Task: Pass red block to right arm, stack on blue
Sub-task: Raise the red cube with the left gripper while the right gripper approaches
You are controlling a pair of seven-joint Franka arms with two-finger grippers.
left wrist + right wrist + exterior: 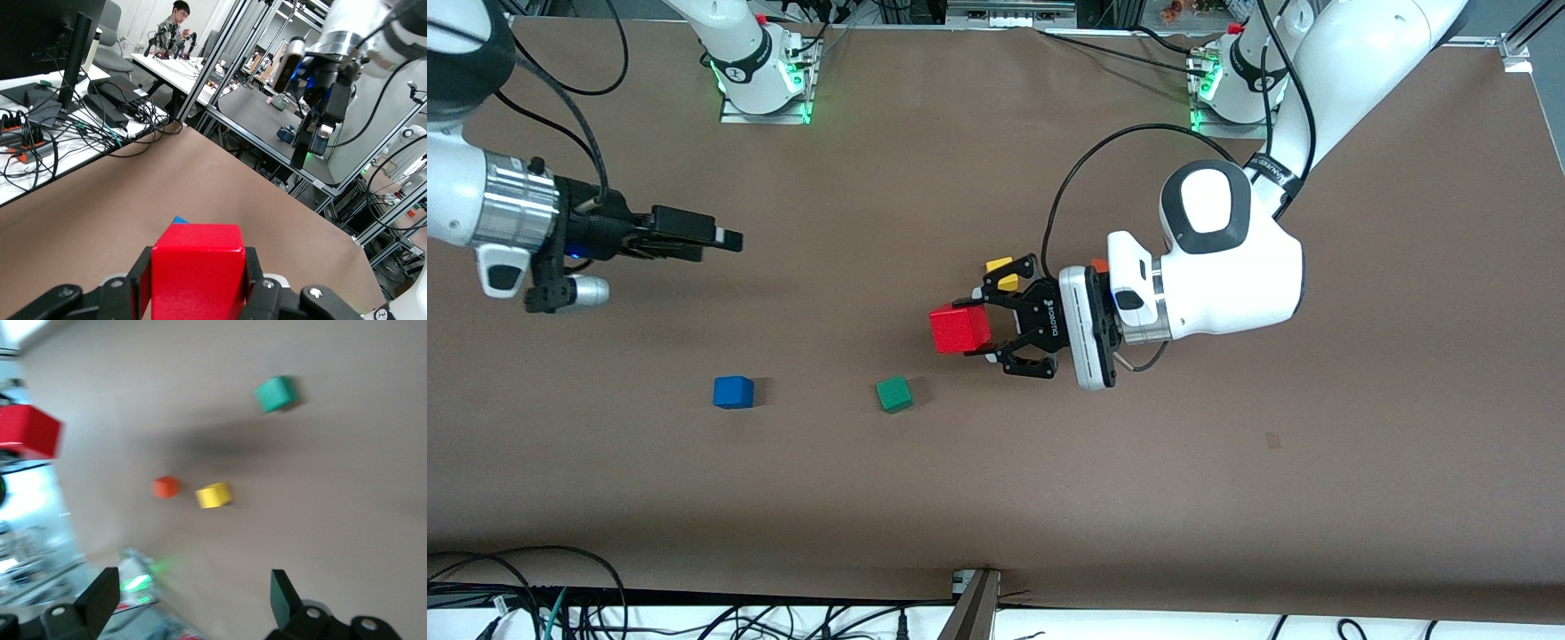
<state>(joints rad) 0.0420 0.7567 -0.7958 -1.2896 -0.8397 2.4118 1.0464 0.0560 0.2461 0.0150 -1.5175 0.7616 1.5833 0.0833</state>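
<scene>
My left gripper [974, 327] is shut on the red block [959, 329] and holds it up over the middle of the table. In the left wrist view the block [197, 270] sits between the black fingers [139, 280]. The blue cube [733, 392] lies on the table toward the right arm's end; only its tip [179, 220] shows past the red block. My right gripper [725, 238] hangs in the air, open and empty, well apart from the red block; its fingers [100, 597] stand wide apart. It also shows in the left wrist view [313, 143]. The right wrist view shows the red block [27, 432] far off.
A green cube [894, 394] lies on the table beside the blue one, toward the left arm's end. A yellow cube [1003, 274] and an orange-red cube [1100, 265] lie partly hidden under the left gripper and wrist. Cables run along the table's edges.
</scene>
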